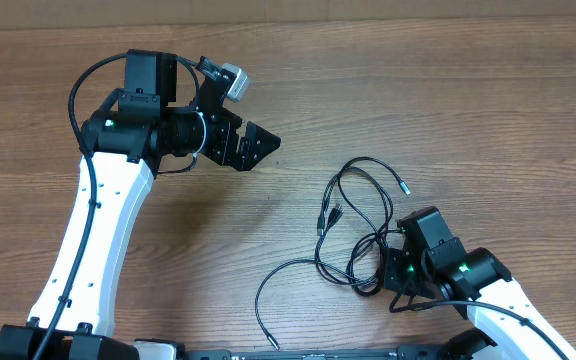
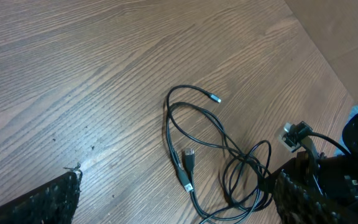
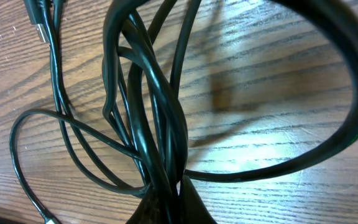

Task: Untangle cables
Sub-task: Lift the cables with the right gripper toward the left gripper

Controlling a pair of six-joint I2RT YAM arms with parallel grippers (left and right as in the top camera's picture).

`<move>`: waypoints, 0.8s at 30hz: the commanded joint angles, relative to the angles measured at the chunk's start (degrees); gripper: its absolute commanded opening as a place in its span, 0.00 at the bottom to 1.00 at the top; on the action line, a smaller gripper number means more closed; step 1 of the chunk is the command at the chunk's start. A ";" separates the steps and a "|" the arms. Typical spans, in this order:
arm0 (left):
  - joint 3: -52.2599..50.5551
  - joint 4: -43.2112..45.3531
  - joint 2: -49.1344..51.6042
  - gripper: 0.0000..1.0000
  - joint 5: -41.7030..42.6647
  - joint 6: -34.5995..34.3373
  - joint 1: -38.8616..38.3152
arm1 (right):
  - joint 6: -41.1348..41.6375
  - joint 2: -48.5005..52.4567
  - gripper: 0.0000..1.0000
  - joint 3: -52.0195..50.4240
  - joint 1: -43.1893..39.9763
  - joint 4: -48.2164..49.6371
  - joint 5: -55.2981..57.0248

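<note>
My right pincer is clamped together on a bunch of the cables. Their loops spread away from it over the wooden surface. My left pincer stands apart, well clear of them. From overhead, my own wrist hides the pinch.

Two arms; one tangle of cables; four plug ends.
</note>
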 commanded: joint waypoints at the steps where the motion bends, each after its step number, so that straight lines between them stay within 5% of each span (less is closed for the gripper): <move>1: -0.11 -0.09 -0.37 1.00 -0.15 1.31 -0.39 | -0.24 -0.15 0.04 -0.13 0.22 1.20 -0.83; 15: -0.11 -0.11 -0.37 0.97 1.05 1.40 -0.39 | -19.76 -2.51 0.04 9.29 0.22 9.70 -16.68; 24: -0.11 -3.80 -0.37 0.79 14.53 15.76 -0.44 | -24.30 -2.51 0.04 12.74 0.22 25.86 -16.63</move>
